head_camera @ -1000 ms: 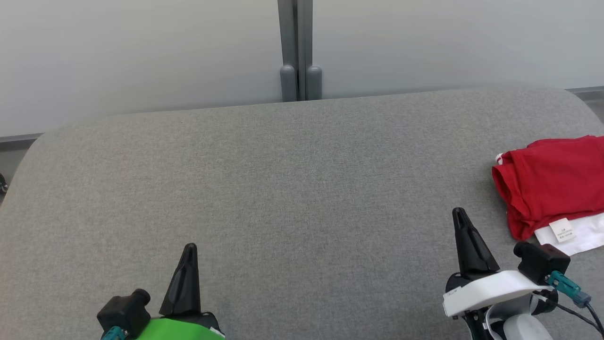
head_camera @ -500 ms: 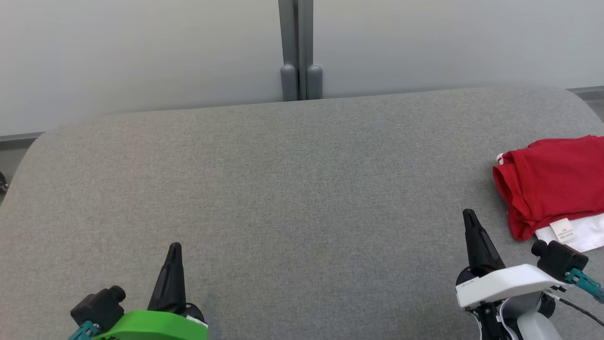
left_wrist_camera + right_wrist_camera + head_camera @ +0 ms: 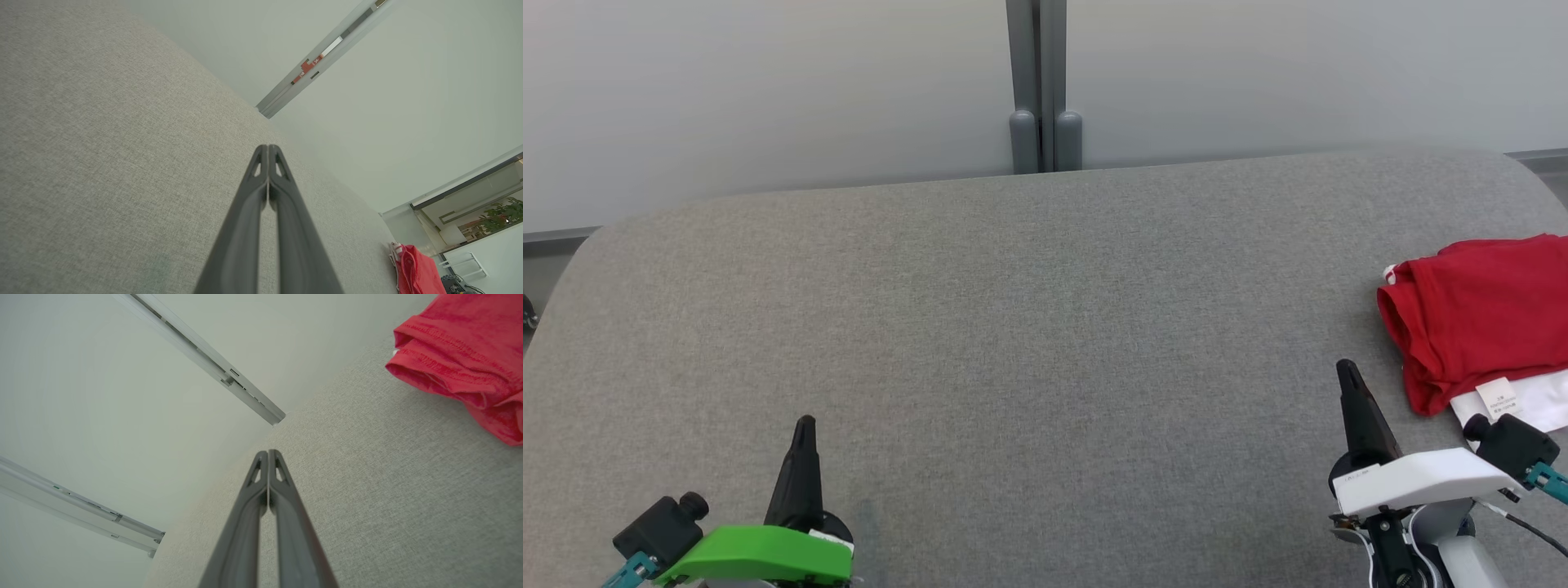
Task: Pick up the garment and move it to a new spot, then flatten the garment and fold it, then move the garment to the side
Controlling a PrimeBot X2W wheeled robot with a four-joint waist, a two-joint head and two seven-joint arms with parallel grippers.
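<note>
The garment [image 3: 1482, 318] is red with a white part and a small white label, folded into a compact bundle at the right edge of the grey padded table [image 3: 1029, 327]. It also appears as a red bundle [image 3: 419, 273] in the left wrist view and as a folded garment [image 3: 470, 359] at the upper right of the right wrist view. My right gripper [image 3: 1347, 371] is shut and empty, just left of the bundle and apart from it. At the lower left, my left gripper [image 3: 805, 425] is shut and empty, far from the garment. Both pairs of fingertips [image 3: 267, 149] [image 3: 267, 453] are pressed together.
A pale wall with a grey vertical post [image 3: 1040, 86] runs right behind the table's far edge. The table's corners are rounded. A doorway with plants [image 3: 490, 216] lies beyond the table's end in the left wrist view.
Both arms have drawn back toward the bottom edge, the left gripper sliding left and the right gripper sliding right. The garment has not moved.
</note>
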